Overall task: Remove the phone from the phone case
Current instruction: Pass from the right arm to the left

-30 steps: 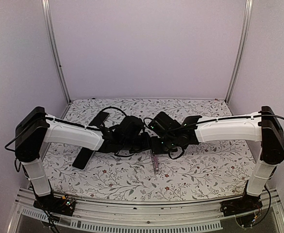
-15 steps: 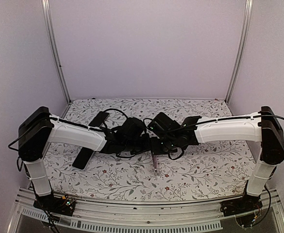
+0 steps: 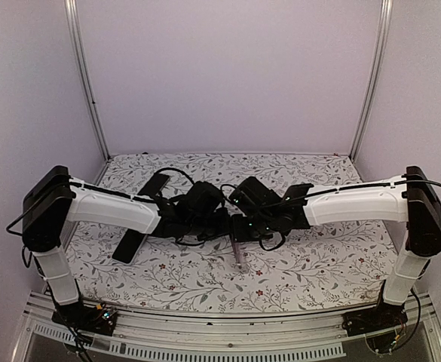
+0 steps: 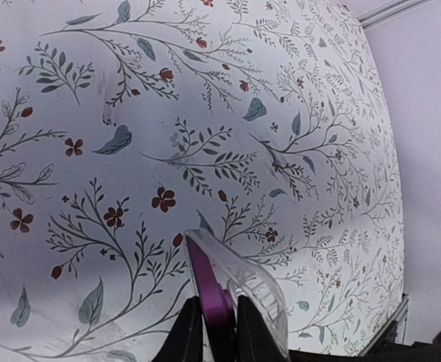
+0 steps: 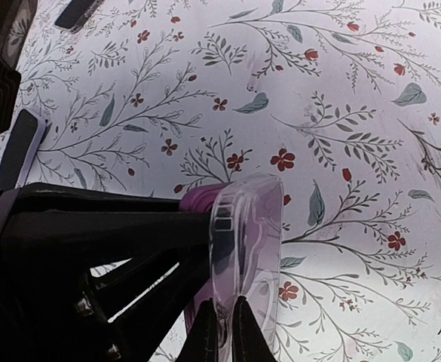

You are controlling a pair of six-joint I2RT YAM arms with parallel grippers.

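Note:
The phone (image 4: 209, 286) is purple and stands on edge above the floral mat, partly inside the clear phone case (image 4: 256, 292). My left gripper (image 4: 218, 333) is shut on the phone's purple edge, and the case bulges away to the right of its fingers. My right gripper (image 5: 226, 333) is shut on the thin rim of the phone case (image 5: 249, 226), with the phone (image 5: 199, 197) showing behind it to the left. In the top view both grippers meet at mid-table, and the phone and case (image 3: 239, 253) hang below them.
Black phones lie flat on the mat at the left (image 3: 130, 246) and back left (image 3: 155, 184). The left arm's black body (image 5: 92, 226) fills the left of the right wrist view.
The left gripper's jaws have closed onto the phone. Both grippers and the phone with its case have shifted slightly left.

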